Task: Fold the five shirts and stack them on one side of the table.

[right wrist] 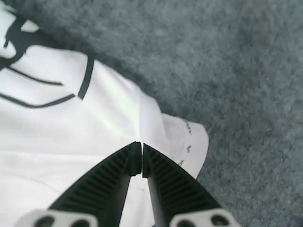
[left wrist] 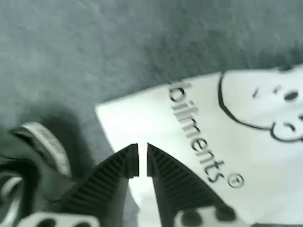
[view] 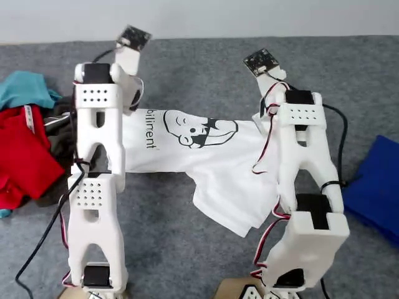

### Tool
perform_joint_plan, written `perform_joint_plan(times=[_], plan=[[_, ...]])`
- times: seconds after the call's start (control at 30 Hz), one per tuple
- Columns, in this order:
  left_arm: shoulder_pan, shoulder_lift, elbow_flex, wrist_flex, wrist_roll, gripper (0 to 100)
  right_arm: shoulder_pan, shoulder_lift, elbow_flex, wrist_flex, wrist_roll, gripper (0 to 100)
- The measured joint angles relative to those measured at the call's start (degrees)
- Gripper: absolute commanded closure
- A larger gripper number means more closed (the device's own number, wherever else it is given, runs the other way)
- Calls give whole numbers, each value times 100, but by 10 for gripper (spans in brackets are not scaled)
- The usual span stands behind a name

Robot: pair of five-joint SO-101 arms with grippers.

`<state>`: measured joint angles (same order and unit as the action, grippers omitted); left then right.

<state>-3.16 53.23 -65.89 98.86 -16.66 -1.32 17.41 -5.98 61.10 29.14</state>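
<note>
We see the white shirt (view: pixel 206 162) lying print-up in the middle of the table, its long axis running sideways from the left arm to the right arm. The left gripper (left wrist: pixel 142 158) and right gripper (right wrist: pixel 142 158) sit over its opposite ends, each with jaws shut above the cloth.

A grey fuzzy cloth (view: pixel 187 249) is lying flat as the work surface, reaching every edge, while a pale wall (view: pixel 199 18) is running along behind it.
</note>
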Motion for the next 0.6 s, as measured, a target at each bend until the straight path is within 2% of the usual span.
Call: perform_joint_plan(times=[0.23, 0.4, 0.6], plan=[[0, -26, 229, 9, 0, 961, -26, 1108, 0, -1020, 18, 988], [-97, -26, 264, 9, 0, 961, 97, 1644, -141, -1688, 501, 988], [-114, -35, 264, 9, -18, 961, 422, 1996, -958, -1618, 668, 988]])
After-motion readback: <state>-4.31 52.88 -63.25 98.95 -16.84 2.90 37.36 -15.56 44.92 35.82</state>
